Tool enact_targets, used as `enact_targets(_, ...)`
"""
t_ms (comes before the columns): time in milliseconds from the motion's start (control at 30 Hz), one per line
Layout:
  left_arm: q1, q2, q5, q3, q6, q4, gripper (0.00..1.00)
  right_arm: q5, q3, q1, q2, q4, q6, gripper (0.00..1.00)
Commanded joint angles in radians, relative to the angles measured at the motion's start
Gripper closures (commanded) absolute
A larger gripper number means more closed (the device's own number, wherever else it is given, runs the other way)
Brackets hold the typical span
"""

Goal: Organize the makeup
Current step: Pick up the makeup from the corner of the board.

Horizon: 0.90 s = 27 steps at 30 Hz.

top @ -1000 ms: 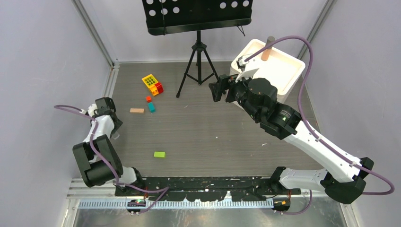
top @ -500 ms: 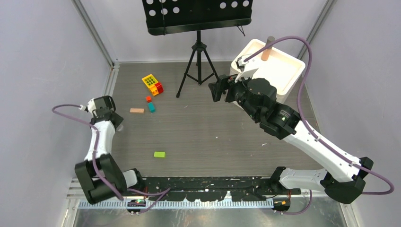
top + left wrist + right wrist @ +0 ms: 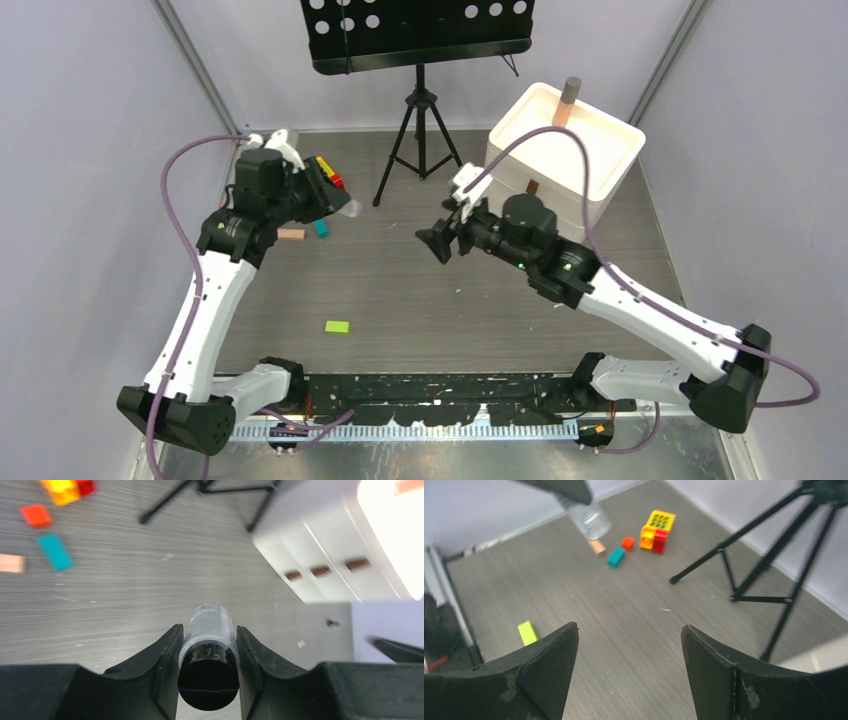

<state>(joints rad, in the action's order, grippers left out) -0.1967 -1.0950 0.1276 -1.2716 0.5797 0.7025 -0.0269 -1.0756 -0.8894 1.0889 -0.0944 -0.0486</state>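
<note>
The left claw (image 3: 208, 631) was closed on a clear bottle (image 3: 212, 622), its two dark fingers (image 3: 167, 655) pressed against the bottle's sides. The bottle's black cap (image 3: 208, 677) faced the wrist camera and its clear end pointed away, over the grey table (image 3: 440, 300).

From above, this claw sat in the upper left of the frame, raised over the toy blocks. The bottle's clear end stuck out to the right of the claw. A yellow and red block (image 3: 330, 180) showed partly behind the arm, with a teal block (image 3: 321, 228) and a tan block (image 3: 291, 234) just below it. A green block (image 3: 337, 326) lay well apart, lower in the frame.

The right claw (image 3: 629, 630) stood wide open with nothing between its fingers. It was near the middle of the overhead frame and faced left toward the bottle.

A white drawer box (image 3: 590, 165) stood at the upper right. A tan tube (image 3: 568, 103) with a dark top stood upright at the box's far edge. A black tripod (image 3: 420, 140) stood at the top centre, between the blocks and the box.
</note>
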Motion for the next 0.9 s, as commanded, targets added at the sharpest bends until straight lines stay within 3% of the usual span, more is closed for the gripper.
enact_targets(0,-0.14,-0.029,0.098,-0.084,0.017,0.062,0.93,0.204,0.06,-0.023,0.09,0.185,-0.124,0.19)
enact_targets(167,-0.314,-0.05,0.035,-0.081,0.038,0.047,0.93,0.144,0.186,-0.053,0.092,0.44,-0.162,0.13)
enact_targets(367,-0.444,-0.077,-0.033,-0.058,0.071,-0.006,0.93,0.1,0.193,-0.075,0.104,0.493,-0.166,0.14)
enact_targets(733,-0.491,-0.136,-0.029,-0.072,0.063,-0.025,0.93,0.078,0.185,-0.084,0.132,0.465,-0.187,0.36)
enact_targets(867,-0.493,-0.14,-0.008,-0.073,0.065,-0.033,0.93,0.076,0.184,-0.083,0.148,0.463,-0.195,0.35)
